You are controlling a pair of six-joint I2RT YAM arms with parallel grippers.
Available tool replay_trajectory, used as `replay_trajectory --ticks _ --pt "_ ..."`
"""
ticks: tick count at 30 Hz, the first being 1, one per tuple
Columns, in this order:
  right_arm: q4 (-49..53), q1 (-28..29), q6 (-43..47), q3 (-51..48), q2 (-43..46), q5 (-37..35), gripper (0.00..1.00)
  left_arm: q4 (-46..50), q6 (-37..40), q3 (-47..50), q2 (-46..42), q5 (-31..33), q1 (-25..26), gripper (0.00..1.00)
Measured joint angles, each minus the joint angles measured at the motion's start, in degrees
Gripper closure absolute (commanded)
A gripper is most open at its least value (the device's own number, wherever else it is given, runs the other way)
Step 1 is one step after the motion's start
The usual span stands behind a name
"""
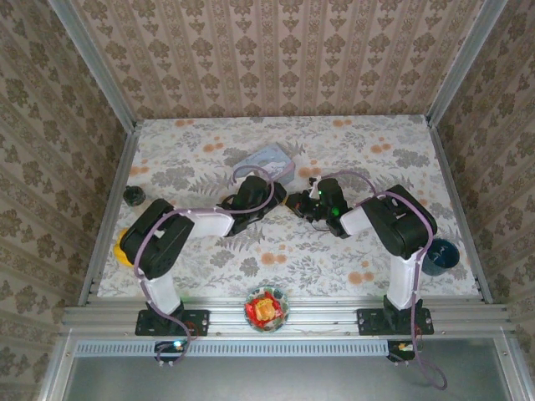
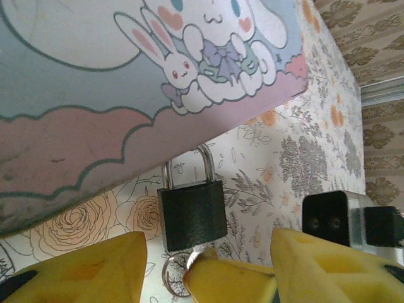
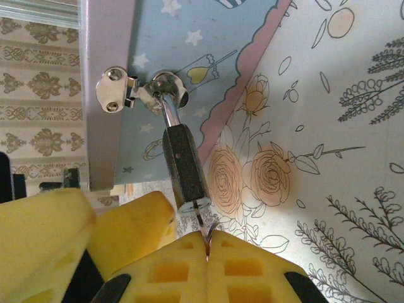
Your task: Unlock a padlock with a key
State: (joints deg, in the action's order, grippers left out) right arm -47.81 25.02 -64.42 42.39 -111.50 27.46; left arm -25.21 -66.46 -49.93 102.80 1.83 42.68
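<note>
Floral tabletop, mid-table: padlock hooked to the blue tin, near side; my right gripper pinches the key at its base, left gripper spread wide either side of it.

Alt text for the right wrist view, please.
The right hand pinches a key at the bottom end of a small black padlock. Its shackle loops through the metal hasp of a pale blue cartoon tin lying on a floral tablecloth.

overhead camera looks down from behind; both wrist cameras share the padlock close up.
</note>
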Motion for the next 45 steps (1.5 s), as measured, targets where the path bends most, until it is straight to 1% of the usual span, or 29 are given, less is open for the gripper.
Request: replay_trajectory --ticks 3,8,15,21,26,27,28,29,31,33,36,37,39,42,44,45 --pt "0.0 0.0 -0.1 0.0 0.0 0.0 1.00 0.5 -0.2 -0.5 0.5 0.7 0.0 0.40" --pt "-0.8 0.0 -0.3 0.0 -0.7 0.0 1.00 0.8 -0.1 -1.7 1.4 2.3 0.0 0.38" --pt "-1.8 0.0 -0.6 0.9 -1.4 0.2 1.00 -0.6 0.1 -3.4 6.3 2.5 -0.9 0.40" --pt "-1.8 0.0 -0.8 1.1 -1.5 0.2 1.00 -2.1 0.3 -4.2 7.4 2.7 -1.1 0.42" --pt "-1.8 0.0 -0.8 1.7 -2.0 0.2 1.00 -4.5 0.6 -5.0 9.6 2.7 -1.1 0.46" --pt "-1.8 0.0 -0.8 1.9 -2.2 0.2 1.00 -4.9 0.6 -5.1 9.8 2.7 -1.1 0.47" --pt "-1.8 0.0 -0.8 2.0 -2.4 0.2 1.00 -5.2 0.6 -5.3 10.1 2.7 -1.1 0.51" --pt "-1.8 0.0 -0.8 2.0 -2.5 0.2 1.00 -5.8 0.7 -5.5 10.6 2.6 -1.1 0.53" --pt "-1.8 0.0 -0.8 2.1 -2.7 0.2 1.00 -7.5 0.6 -5.6 11.5 2.5 -1.1 0.63" --pt "-1.8 0.0 -0.8 2.2 -2.9 0.1 1.00 -9.6 0.5 -5.6 12.3 2.1 -1.1 0.70" --pt "-1.9 0.0 -0.8 2.2 -2.9 -0.3 1.00 -11.4 0.6 -5.6 12.8 1.7 -1.2 0.77" --pt "-2.0 -0.2 -1.0 2.3 -2.9 -0.6 1.00 -11.8 0.6 -5.6 12.8 1.7 -1.2 0.81" --pt "-2.2 -0.5 -1.4 2.3 -2.9 -0.6 1.00 -12.6 0.5 -5.6 12.8 1.5 -1.5 0.84" --pt "-2.2 -0.5 -1.8 2.3 -2.9 -0.7 1.00 -13.4 0.5 -5.0 12.8 1.4 -1.5 0.92" --pt "-2.1 -0.4 -1.9 2.3 -2.9 -0.7 1.00 -14.3 0.5 -4.5 12.8 1.4 -1.5 1.00" --pt "-2.1 -0.3 -1.9 2.3 -2.9 -0.7 1.00 -14.5 0.5 -4.3 12.8 1.4 -1.5 1.00"
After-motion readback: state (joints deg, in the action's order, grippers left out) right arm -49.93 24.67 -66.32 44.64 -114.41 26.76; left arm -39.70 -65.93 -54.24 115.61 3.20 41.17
